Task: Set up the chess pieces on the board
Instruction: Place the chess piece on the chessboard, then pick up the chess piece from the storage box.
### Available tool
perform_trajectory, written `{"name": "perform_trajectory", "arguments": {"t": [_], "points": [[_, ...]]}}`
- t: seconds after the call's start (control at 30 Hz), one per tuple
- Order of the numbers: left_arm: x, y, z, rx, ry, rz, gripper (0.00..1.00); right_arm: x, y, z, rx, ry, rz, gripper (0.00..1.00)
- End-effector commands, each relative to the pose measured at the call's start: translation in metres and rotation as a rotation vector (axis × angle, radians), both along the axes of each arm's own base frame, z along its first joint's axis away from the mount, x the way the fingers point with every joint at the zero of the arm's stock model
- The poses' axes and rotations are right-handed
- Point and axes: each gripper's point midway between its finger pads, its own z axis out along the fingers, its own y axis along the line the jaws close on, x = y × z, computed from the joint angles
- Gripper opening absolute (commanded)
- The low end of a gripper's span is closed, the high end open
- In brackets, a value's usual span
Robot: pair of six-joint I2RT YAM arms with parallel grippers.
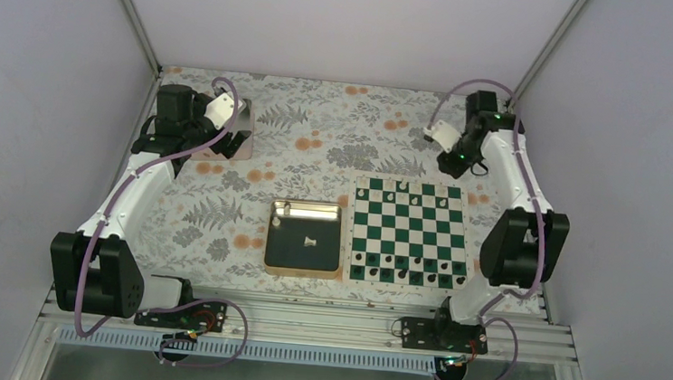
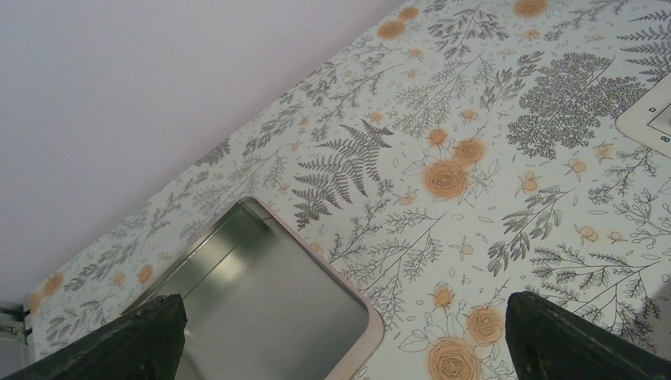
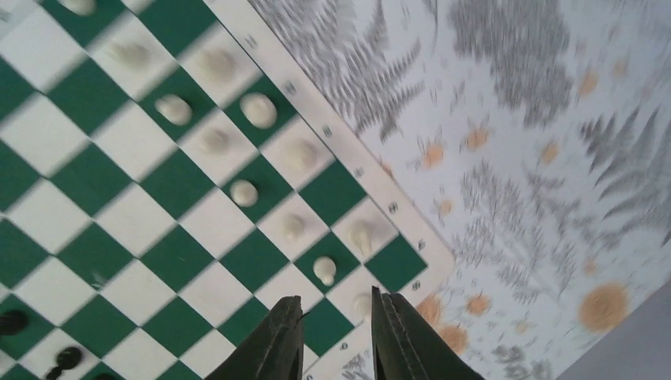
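Nearest the arm bases, the gold-rimmed tray (image 1: 269, 239) sits just left of the board (image 1: 409, 232), holding three white chess pieces (image 1: 311, 241), one mid-tray, two by its far left corner; standing or lying, they are too small to tell. Black pieces (image 1: 399, 274) fill the board's near rows, white the far ones. Farther off, the right gripper (image 3: 336, 305) hangs by the board's far right corner, fingers pinched nearly together on nothing visible; the left gripper (image 2: 342, 307) gapes wide over a silver tin (image 2: 261, 293). From either, the tray lies toward the bases and inward, about equally distant.
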Motion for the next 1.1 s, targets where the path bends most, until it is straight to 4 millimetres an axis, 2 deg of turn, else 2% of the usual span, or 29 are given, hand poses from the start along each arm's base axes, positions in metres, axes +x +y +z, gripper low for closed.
{"name": "perform_trajectory", "arguments": {"t": [0.0, 0.07, 0.2, 0.33, 0.43, 0.5, 0.63, 0.7, 0.8, 0.87, 0.97, 1.07], "points": [[-0.001, -0.003, 0.010, -0.005, -0.026, -0.024, 1.00, -0.018, 0.058, 0.044, 0.027, -0.046, 0.120, 0.26], [-0.001, -0.003, 0.010, -0.007, -0.025, -0.027, 1.00, -0.020, 0.088, 0.056, 0.021, -0.083, 0.178, 0.27], [-0.001, -0.002, 0.012, -0.006, -0.031, -0.022, 1.00, -0.030, 0.155, 0.064, 0.032, -0.121, 0.325, 0.29], [-0.001, -0.002, 0.011, -0.004, -0.031, -0.020, 1.00, -0.047, 0.223, 0.049, 0.036, -0.113, 0.481, 0.31], [-0.001, -0.002, 0.011, -0.003, -0.030, -0.018, 1.00, -0.068, 0.267, 0.033, 0.041, -0.074, 0.591, 0.32], [-0.001, -0.001, 0.011, -0.002, -0.031, -0.017, 1.00, -0.084, 0.288, 0.020, 0.039, -0.036, 0.650, 0.32], [-0.001, -0.001, 0.010, -0.002, -0.032, -0.016, 1.00, -0.117, 0.322, -0.010, 0.035, 0.041, 0.758, 0.32], [0.000, -0.001, 0.010, -0.002, -0.031, -0.017, 1.00, -0.125, 0.338, -0.021, 0.040, 0.038, 0.797, 0.31], [0.000, -0.002, 0.010, -0.005, -0.030, -0.018, 1.00, -0.115, 0.368, -0.016, 0.097, -0.063, 0.807, 0.31], [-0.001, -0.002, 0.012, -0.005, -0.034, -0.019, 1.00, -0.116, 0.383, -0.013, 0.146, -0.091, 0.831, 0.30], [-0.002, -0.002, 0.013, -0.005, -0.038, -0.019, 1.00, -0.120, 0.390, -0.028, 0.135, -0.099, 0.880, 0.33], [-0.002, -0.002, 0.013, -0.006, -0.038, -0.019, 1.00, -0.127, 0.381, -0.058, 0.082, -0.072, 0.959, 0.40]]}}
